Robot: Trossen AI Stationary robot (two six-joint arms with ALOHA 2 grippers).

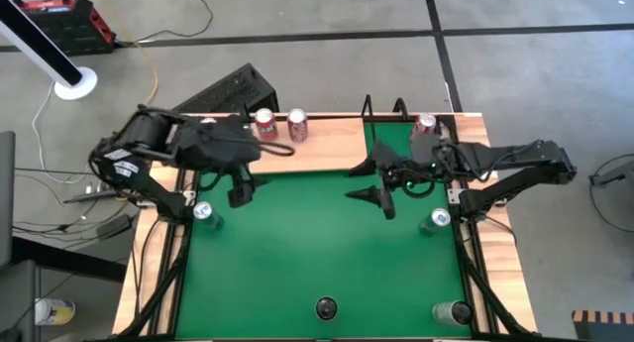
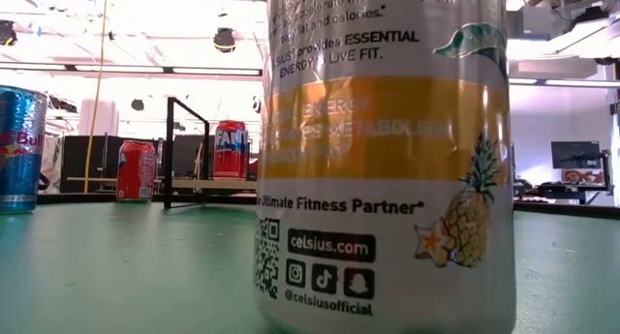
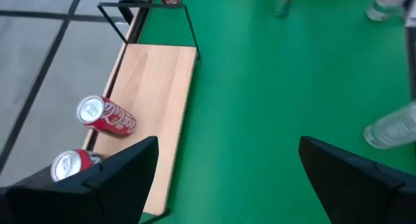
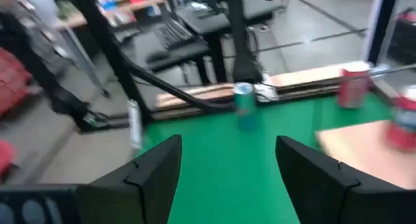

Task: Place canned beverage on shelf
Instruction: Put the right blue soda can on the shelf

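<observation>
The shelf [image 1: 317, 144] is a light-wood board with black rod frames at its ends, and it stands along the table's far edge. Two red cans [image 1: 264, 125] [image 1: 297, 125] stand on its board near the left end; the left wrist view shows them as the farther can [image 3: 107, 115] and the nearer can [image 3: 71, 164]. My left gripper [image 1: 233, 186] [image 3: 227, 185] hangs open and empty over the green top, just in front of the shelf's left end. My right gripper [image 1: 371, 183] [image 4: 227, 178] hangs open and empty over the middle of the table, pointing toward its left side.
A blue-and-silver can [image 1: 203, 211] [image 2: 19, 150] stands near the left edge. Two more cans [image 1: 439, 219] [image 1: 451, 310] stand on the right. A red can [image 1: 424, 124] stands past the shelf's right frame. A tall white-and-yellow can [image 2: 383, 160] fills the low view.
</observation>
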